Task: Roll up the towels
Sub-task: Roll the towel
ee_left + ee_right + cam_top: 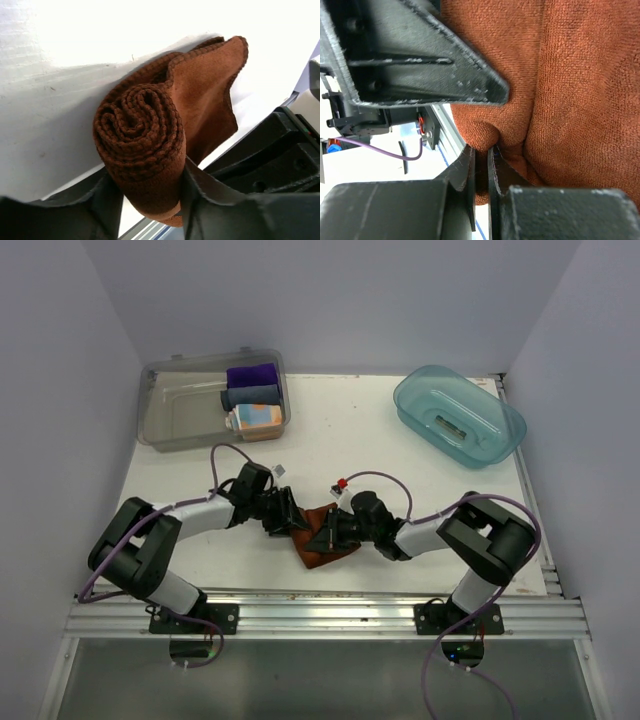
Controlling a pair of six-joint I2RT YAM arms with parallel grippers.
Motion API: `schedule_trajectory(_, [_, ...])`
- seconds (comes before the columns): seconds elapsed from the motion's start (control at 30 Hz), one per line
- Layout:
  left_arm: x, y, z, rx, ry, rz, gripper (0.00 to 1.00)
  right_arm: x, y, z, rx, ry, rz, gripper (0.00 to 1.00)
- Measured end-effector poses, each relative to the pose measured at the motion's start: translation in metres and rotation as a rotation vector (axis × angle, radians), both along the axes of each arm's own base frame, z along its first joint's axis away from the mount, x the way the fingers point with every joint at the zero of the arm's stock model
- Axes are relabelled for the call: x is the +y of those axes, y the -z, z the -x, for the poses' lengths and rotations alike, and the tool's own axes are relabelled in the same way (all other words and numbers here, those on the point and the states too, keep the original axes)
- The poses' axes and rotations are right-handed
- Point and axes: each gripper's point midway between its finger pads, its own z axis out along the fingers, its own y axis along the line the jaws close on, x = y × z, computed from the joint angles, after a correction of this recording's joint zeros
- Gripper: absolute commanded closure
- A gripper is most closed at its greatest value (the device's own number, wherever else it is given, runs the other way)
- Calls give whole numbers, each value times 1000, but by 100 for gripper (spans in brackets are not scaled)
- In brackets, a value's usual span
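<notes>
The rust-brown towel point(320, 538) lies near the table's front edge, between my two grippers. In the left wrist view one end is wound into a tight spiral roll point(140, 145), with a loose flap behind it. My left gripper point(150, 202) is closing on this roll, and both fingers point(102, 205) are at its sides. My right gripper point(481, 155) is shut on a pinched fold of the same towel point(570, 90). From above, the left gripper point(288, 514) and right gripper point(326, 530) meet over the cloth. The patterned towel point(256, 418) sits rolled in the clear bin.
A clear bin point(175, 420) at the back left also holds a purple cloth point(251, 375) and a grey-blue cloth point(250, 395). A teal tub point(458, 415) stands at the back right. The aluminium rail point(320, 615) runs along the near edge, close in front of the towel.
</notes>
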Motion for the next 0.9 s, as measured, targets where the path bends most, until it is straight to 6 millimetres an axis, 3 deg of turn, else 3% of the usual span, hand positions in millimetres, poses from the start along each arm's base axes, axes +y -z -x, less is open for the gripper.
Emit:
schedule_trajectory(0.07, [1,2,-1,6,-3,-13,59,0,0,0,2,3,0,98])
schedule_trajectory(0.23, [0,4,0,19,-12,-25,60,-6,2,-1,-10,8,59,66])
schedule_trajectory(0.33, [0,4,-1,21,-19,-30,60,-11,-7,-4,-67,9,132,55])
schedule_trajectory(0.6, [2,5,0,34,-28,-46,60,-17,-53,-8,-369,46,412,52])
schedule_trajectory(0.77, [2,4,0,44,-37,-58,60,3,-70,21,-594,-29,611,49])
schedule_trajectory(0.9, [1,3,-2,48,-45,-64,60,25,-66,32,-749,-84,761,46])
